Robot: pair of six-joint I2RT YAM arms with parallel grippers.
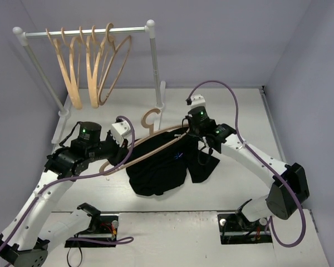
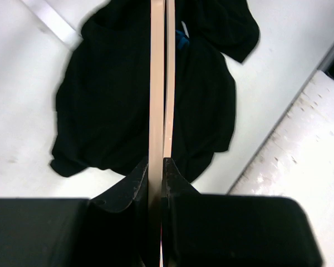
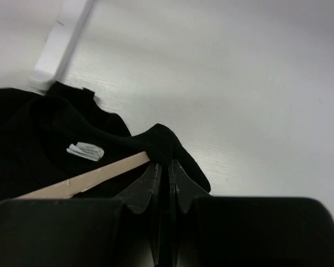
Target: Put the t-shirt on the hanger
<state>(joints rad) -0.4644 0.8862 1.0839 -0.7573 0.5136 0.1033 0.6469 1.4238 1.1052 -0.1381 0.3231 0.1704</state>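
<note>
The black t-shirt lies bunched in the middle of the table, with a tiny blue mark on it. The pale wooden hanger lies across its top, hook toward the rack, right arm partly inside the shirt. My left gripper is shut on the hanger's left arm; in the left wrist view the hanger runs out between the jaws over the shirt. My right gripper is shut on the shirt's neck fabric beside the hanger's end; the gripper hides the pinch itself.
A white clothes rack stands at the back left with several identical wooden hangers on its rail. Its white foot lies just beyond the shirt. Grey walls close in the table at the back and both sides.
</note>
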